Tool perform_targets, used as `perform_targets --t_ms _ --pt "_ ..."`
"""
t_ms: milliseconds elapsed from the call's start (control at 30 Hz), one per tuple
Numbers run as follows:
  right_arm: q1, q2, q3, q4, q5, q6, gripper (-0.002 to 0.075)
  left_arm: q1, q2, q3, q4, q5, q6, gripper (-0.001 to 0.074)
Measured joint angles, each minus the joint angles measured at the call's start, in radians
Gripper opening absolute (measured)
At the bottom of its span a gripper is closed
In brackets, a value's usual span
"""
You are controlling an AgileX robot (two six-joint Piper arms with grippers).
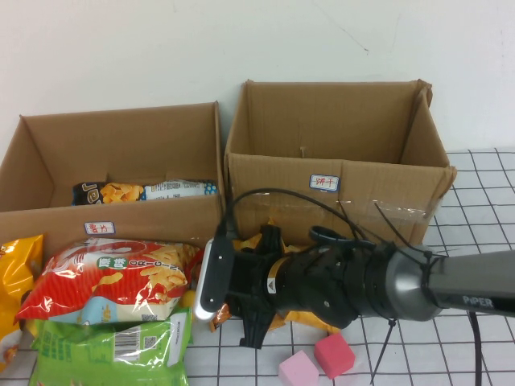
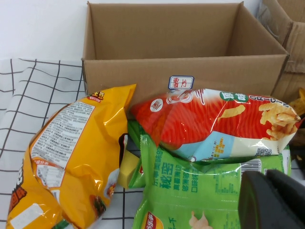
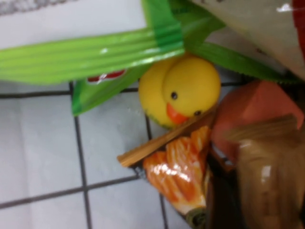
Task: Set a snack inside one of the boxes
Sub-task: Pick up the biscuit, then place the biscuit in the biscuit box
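Right wrist view: brown snack pack [image 3: 178, 174] betw right gripper [image 3: 248, 157] jaws.

Two boxes side by side at worktop [image 1: 483, 173] rear, left box [image 1: 121, 153] w/ a packet [image 1: 145, 191] in it, right box [image 1: 338, 153] beside; snack bags [image 1: 113, 305] piled in front of left box, two cubes [image 1: 318, 362] near front edge.

The right tool [image 1: 229, 310] is hidden under its own camera and arm. The green bag [image 1: 113, 350] runs off the lower edge, and the yellow bag [image 1: 16, 281] is cut at the left edge.
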Motion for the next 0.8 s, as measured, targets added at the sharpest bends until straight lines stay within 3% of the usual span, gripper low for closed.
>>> perform_targets --t_ms 300,600,800 --pt "0.000 0.007 -0.042 0.000 0.012 0.000 0.0085 0.000 0.000 0.000 0.000 0.001 0.000 -0.0001" --pt "0.002 -0.156 -0.063 0.068 0.215 0.009 0.0075 0.000 0.000 0.000 0.000 0.001 0.000 -0.0001" --pt "-0.010 -0.387 -0.066 0.166 0.178 0.046 0.0073 0.000 0.000 0.000 0.000 0.001 0.000 -0.0001"
